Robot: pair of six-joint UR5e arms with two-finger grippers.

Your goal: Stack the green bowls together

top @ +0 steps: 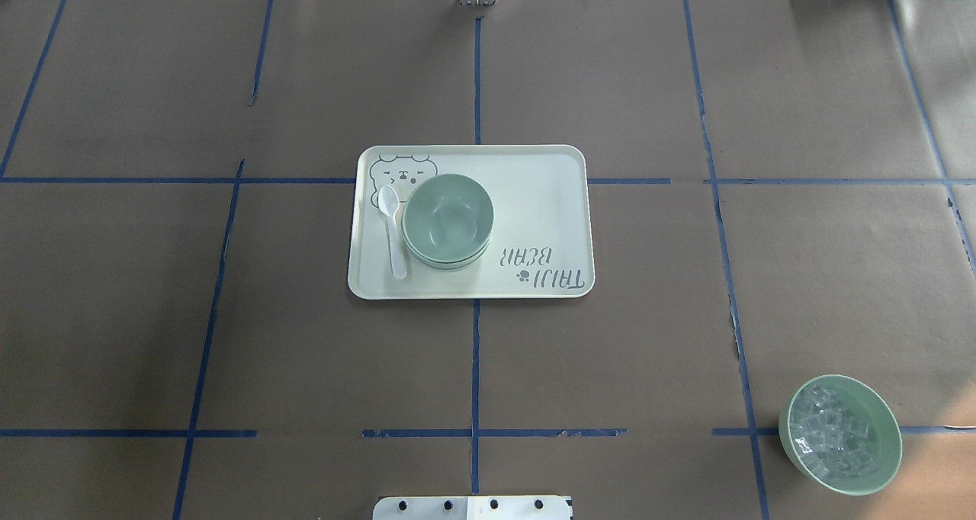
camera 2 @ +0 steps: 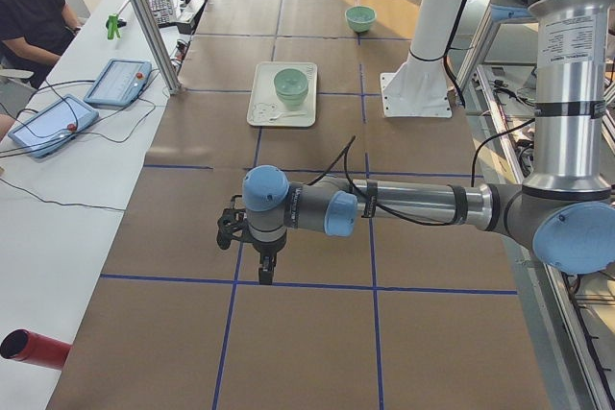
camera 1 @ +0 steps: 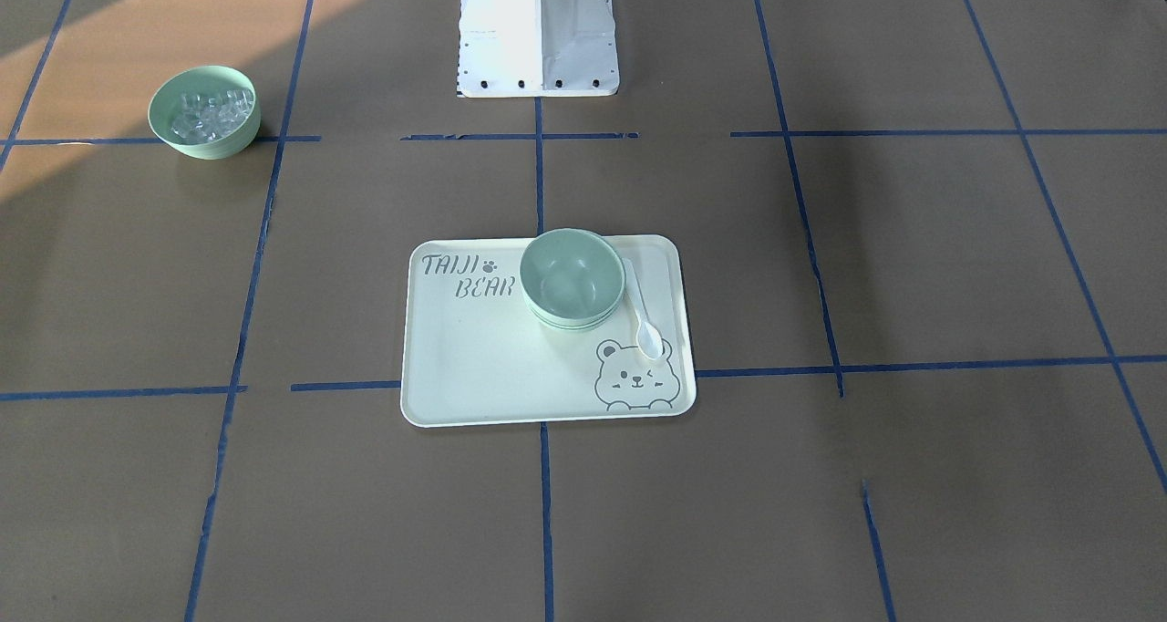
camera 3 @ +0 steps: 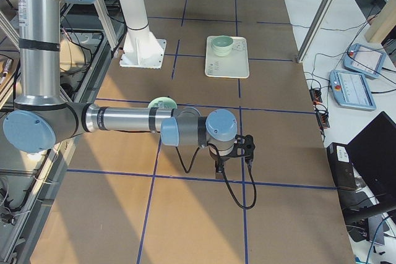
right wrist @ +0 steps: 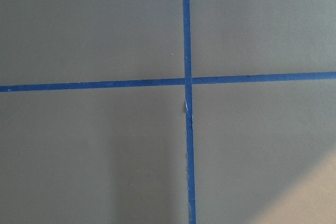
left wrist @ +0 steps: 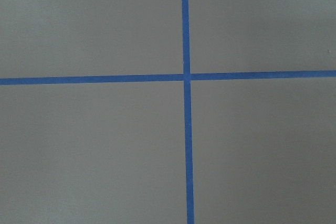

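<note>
**Stacked and nested at the middle of the desk (top: 229, 314)**

Find the left gripper (camera 2: 265, 274) over the desk's left end, pointing down above a blue tape cross (left wrist: 186, 76); cannot tell how far its fingers stand apart. At the middle, see a cream tray (top: 534, 200) lying flat. On its left half, note a white spoon (top: 394, 230) just beside the green bowls (top: 447, 219), nested upright in one stack. Further right, by the robot-side edge, spot a matching bowl of clear cubes (top: 887, 436). Over the right end, find the right gripper (camera 3: 220, 168), also pointing down; cannot tell its fingers' spread either.
</note>
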